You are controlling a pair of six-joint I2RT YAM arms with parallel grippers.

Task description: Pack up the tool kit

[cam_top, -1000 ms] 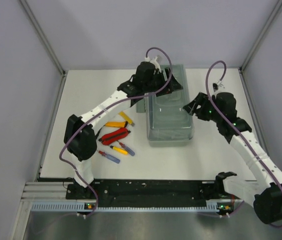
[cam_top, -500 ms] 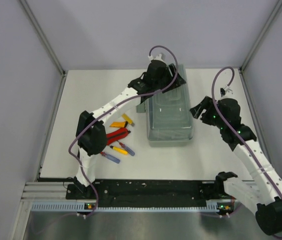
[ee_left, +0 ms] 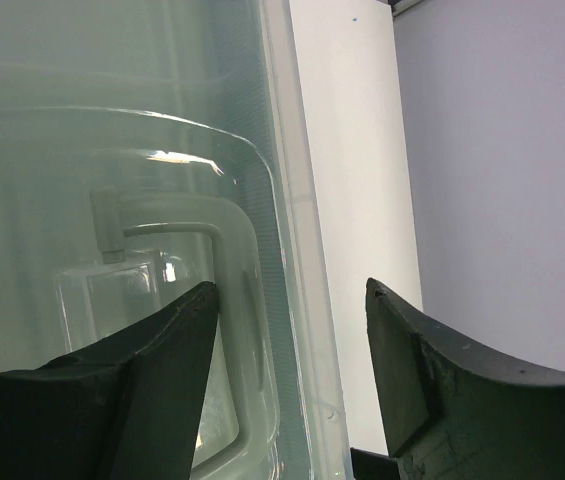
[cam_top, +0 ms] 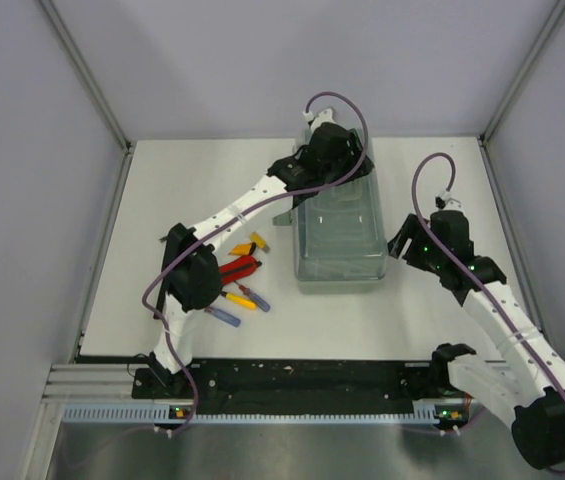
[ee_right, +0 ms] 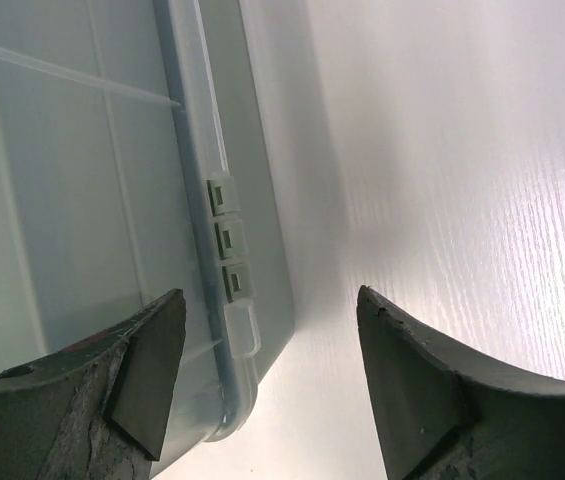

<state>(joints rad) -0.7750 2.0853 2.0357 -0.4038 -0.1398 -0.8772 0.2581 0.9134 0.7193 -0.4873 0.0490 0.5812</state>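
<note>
The tool kit (cam_top: 340, 235) is sitting closed near the middle of the table (cam_top: 192, 180), with its translucent lid (ee_left: 112, 150) on top and its long sides running away from the arm bases.

The left arm (cam_top: 242, 205) is reaching across to the far end of the box. The left fingers (ee_left: 162, 380) are standing spread, pinching nothing; the lid's edge and a strip of bare table are showing in the gap between them.

The right arm (cam_top: 492, 300) is hanging just beside the box's right side. The right fingers (ee_right: 142, 380) are also standing spread and holding nothing, with the box's rim and a row of small square tabs (ee_right: 224, 240) lying between them.

The red-handled pliers (cam_top: 234, 268), a yellow knife (cam_top: 254, 241) and the screwdrivers (cam_top: 237, 298) are lying on the table to the left of the box, partly under the left arm.
</note>
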